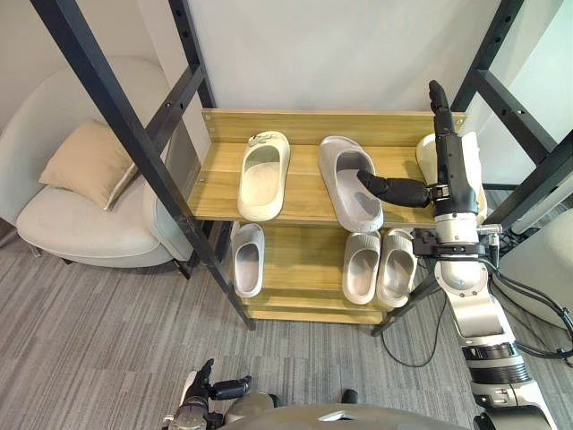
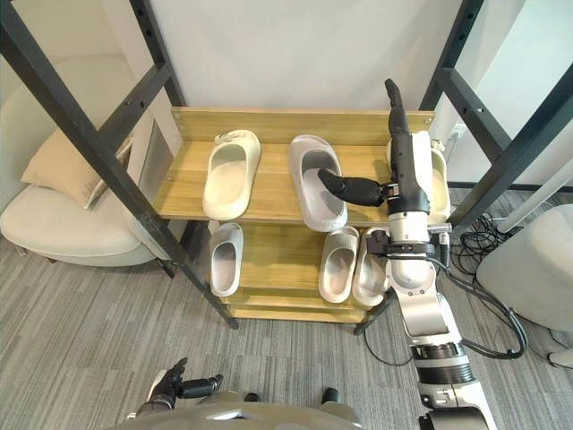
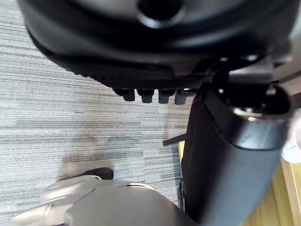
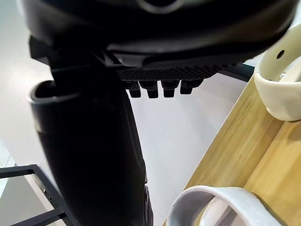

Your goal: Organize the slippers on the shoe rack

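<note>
Wood shoe rack [image 1: 304,204] on grey carpet [image 1: 89,340]; right robot hand [image 1: 452,170] spread, thumb above slipper [image 1: 358,213]; left robot hand [image 1: 208,391] relaxed.

The shoe rack [image 1: 304,184] is showing pale, matt wood with visible grain, while the slanting frame [image 1: 116,116] before it is looking like black matt metal. The slippers [image 1: 263,175] are appearing smooth, matt and foam-like. The carpet [image 1: 107,331] is showing a rough ribbed weave; the armchair [image 1: 81,228] and cushion [image 1: 88,161] are looking like soft cloth.
</note>
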### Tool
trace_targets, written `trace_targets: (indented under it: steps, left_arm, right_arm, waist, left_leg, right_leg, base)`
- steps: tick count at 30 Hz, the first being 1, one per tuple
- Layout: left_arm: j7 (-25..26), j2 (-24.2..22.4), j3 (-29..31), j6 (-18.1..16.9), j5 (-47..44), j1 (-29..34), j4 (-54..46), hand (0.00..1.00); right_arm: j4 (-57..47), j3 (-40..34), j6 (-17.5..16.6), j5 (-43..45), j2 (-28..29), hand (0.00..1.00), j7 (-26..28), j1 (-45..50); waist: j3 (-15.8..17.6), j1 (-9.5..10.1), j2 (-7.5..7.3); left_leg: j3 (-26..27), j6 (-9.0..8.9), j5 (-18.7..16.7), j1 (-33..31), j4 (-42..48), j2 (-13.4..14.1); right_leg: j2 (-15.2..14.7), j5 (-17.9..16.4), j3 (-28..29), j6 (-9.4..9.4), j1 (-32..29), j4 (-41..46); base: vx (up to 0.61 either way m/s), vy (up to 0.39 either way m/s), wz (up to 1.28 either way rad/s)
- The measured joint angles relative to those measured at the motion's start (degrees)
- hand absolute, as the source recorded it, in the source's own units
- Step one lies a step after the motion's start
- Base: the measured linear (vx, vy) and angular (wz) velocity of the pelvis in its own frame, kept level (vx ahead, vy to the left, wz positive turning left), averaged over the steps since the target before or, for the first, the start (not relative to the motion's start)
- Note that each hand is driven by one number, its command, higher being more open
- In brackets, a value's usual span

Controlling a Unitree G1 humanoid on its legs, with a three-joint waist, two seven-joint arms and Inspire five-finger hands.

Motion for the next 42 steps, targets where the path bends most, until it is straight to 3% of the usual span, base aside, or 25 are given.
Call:
trace_targets:
  steps: [10,20,21,32,42]
  left_arm:
    - [-0.08,0.56,0.01,-0.42,-0.06,-0.2,-1.13,1.0]
    - [-0.08,1.41,0.12,-0.48,-0.2,-0.52,-2.54,1.0]
    - [-0.08,1.47,0.12,-0.49,-0.21,-0.52,-2.61,1.0]
    - [-0.2,2.23,0.13,-0.72,-1.23,-0.77,-3.65,1.0]
    - [-0.26,2.48,0.13,-1.48,-1.23,-0.78,-3.78,1.0]
  right_arm:
    - [7.66,0.2,1.33,0.21,-1.09,1.0,0.14,-1.35]
    - [14.26,1.83,1.55,1.42,-2.5,1.0,0.17,-9.45]
    - [14.55,2.37,1.54,1.42,-2.79,0.0,0.16,-10.09]
    - [20.47,9.81,0.74,4.77,-3.98,0.0,3.22,-18.84]
    - [19.22,11.88,-0.04,5.99,-5.7,0.0,5.86,-19.74]
  waist:
    - [0.73,0.79,-1.16]
    - [1.86,1.59,-2.93]
    - [1.94,1.66,-3.04]
    - [3.21,2.95,-4.56]
    - [3.54,3.21,-5.08]
  left_leg:
    - [-1.5,0.58,0.38,-1.96,0.0,-0.3]
    - [-2.01,0.84,0.67,-3.32,-0.05,-0.44]
    - [-2.02,0.85,0.68,-3.35,-0.07,-0.44]
    - [-2.0,0.81,1.51,-3.29,-1.51,-0.5]
    - [-2.87,0.96,1.61,-3.17,-1.78,-0.57]
  right_leg:
    - [-0.08,0.01,-1.03,0.02,-1.3,0.12]
    - [-0.14,0.09,-1.49,-0.06,-2.5,0.02]
    - [-0.14,0.09,-1.49,-0.06,-2.53,0.02]
    - [-0.11,0.16,-1.5,-0.18,-3.16,0.15]
    - [-0.13,0.18,-2.14,-0.2,-2.77,0.16]
  base:
    - [0.01,0.001,0.07]
    - [0.0,0.0,0.01]
    - [0.0,0.0,0.0]
    - [0.0,0.0,0.0]
    - [0.01,0.0,0.04]
